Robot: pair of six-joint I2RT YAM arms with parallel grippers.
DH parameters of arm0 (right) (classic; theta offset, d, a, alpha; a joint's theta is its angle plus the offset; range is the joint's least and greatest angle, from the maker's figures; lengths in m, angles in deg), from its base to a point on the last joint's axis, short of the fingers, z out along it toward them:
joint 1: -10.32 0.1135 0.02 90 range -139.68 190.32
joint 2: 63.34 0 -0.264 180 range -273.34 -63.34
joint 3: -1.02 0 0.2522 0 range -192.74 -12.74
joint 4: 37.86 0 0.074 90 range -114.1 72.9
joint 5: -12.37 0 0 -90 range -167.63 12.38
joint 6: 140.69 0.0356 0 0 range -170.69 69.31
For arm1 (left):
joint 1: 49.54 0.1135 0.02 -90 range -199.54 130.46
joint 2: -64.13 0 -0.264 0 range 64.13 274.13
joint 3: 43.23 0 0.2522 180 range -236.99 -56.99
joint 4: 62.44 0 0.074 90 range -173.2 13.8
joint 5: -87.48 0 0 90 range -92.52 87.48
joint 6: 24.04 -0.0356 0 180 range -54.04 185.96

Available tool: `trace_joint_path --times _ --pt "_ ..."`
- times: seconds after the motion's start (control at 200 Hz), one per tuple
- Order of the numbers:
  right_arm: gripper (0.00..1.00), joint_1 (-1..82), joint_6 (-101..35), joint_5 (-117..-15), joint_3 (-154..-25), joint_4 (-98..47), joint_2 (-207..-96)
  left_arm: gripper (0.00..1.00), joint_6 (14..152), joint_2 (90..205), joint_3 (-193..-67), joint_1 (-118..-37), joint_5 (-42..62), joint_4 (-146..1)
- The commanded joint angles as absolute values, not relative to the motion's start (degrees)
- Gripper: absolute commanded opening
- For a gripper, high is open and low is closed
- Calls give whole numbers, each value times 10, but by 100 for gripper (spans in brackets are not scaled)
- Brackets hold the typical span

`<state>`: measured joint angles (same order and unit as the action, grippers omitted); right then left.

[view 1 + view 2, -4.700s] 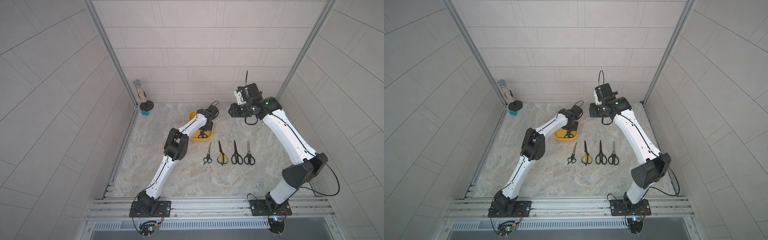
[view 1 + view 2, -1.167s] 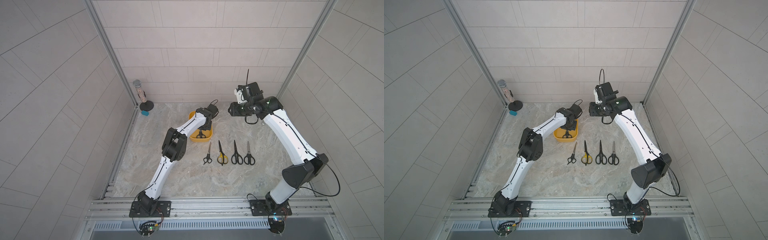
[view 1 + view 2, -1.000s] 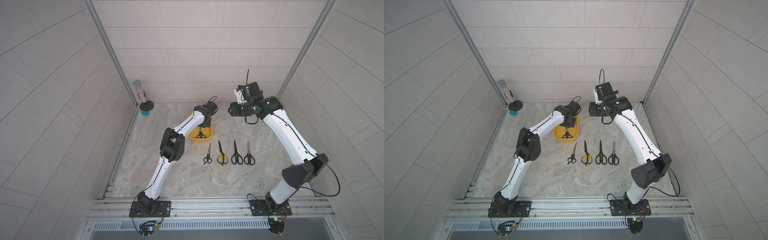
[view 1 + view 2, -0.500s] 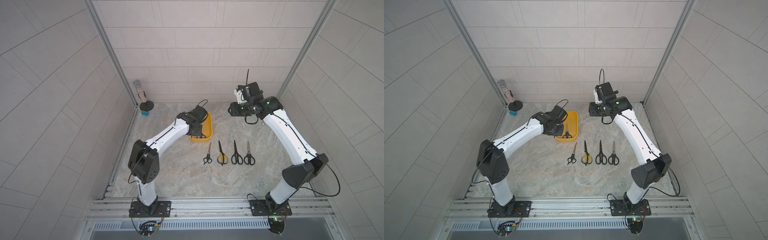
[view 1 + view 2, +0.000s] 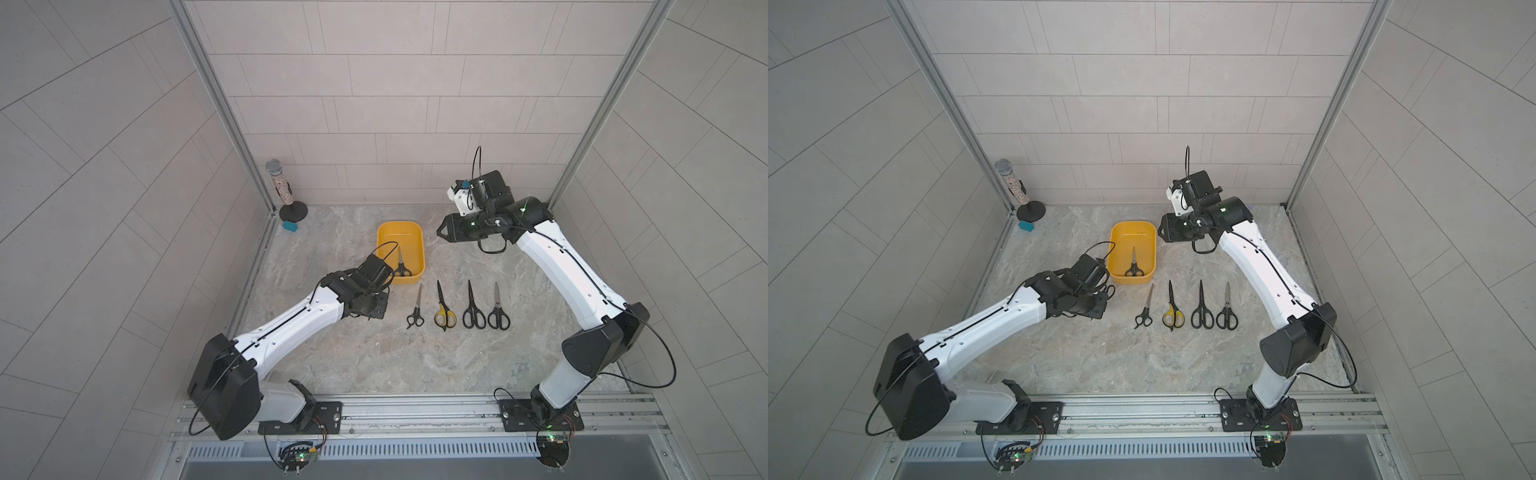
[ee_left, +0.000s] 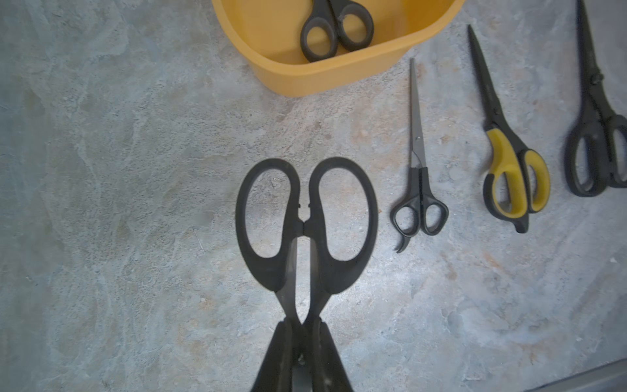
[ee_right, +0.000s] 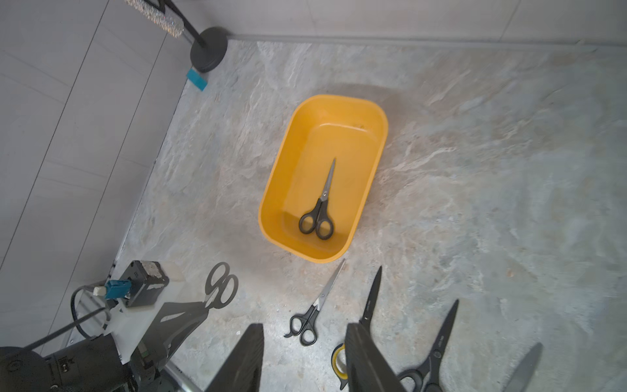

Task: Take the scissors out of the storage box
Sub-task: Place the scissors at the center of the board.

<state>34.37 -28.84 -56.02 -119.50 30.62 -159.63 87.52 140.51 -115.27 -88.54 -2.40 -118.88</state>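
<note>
Two arms were logged: left arm [image 5: 291, 328], right arm [image 5: 569, 274]. The long links were cased in white and dotted with small dark screw holes. The joints [image 5: 224, 390] were housed in bulky black shells. Thin black cables [image 5: 673, 365] were looped loose off the elbows and wrists. A green light [image 5: 524, 204] was seen on the right wrist housing, and a white camera mount [image 5: 459, 199] with a blue plug above it. Black base plates [image 5: 511, 415] were screwed down. The right gripper [image 7: 303, 327] fingers [image 7: 244, 363] were black and wedge-shaped.
</note>
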Motion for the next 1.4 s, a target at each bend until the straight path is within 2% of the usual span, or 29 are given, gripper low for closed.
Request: trace_joint_path --times 0.0,0.085,0.18,0.405,0.76,0.82,0.915,1.011,1.151,1.241,1.326,1.396 --pt "45 344 -283 -528 -1165 293 -1598 0 830 1402 -1134 -885 25 -1160" --pt "45 344 -292 -524 -1148 285 -1591 0 830 1405 -1119 -885 25 -1152" --pt "45 344 -320 -455 -1142 311 -1604 0 830 1405 -1104 -885 20 -1135" --pt "45 352 -297 -494 -1072 299 -1588 0 828 1474 -1080 -885 6 -1105" --pt "44 358 -295 -514 -1083 300 -1591 0 833 1559 -1112 -885 -34 -1140" --pt "44 358 -294 -515 -1088 300 -1590 8 837 1579 -1126 -885 -28 -1153" --pt "45 359 -294 -516 -1089 300 -1588 12 841 1599 -1139 -885 -19 -1160" --pt "44 359 -296 -521 -1088 302 -1586 32 843 1584 -1153 -885 -20 -1170" --pt "44 359 -295 -524 -1086 302 -1584 50 821 1545 -1191 -885 -46 -1214" --pt "44 359 -295 -524 -1089 301 -1583 49 798 1524 -1204 -885 -63 -1226" --pt "44 359 -296 -525 -1089 301 -1580 34 737 1517 -1202 -884 -41 -1210" --pt "44 359 -296 -529 -1090 301 -1580 29 691 1538 -1209 -884 -35 -1214"
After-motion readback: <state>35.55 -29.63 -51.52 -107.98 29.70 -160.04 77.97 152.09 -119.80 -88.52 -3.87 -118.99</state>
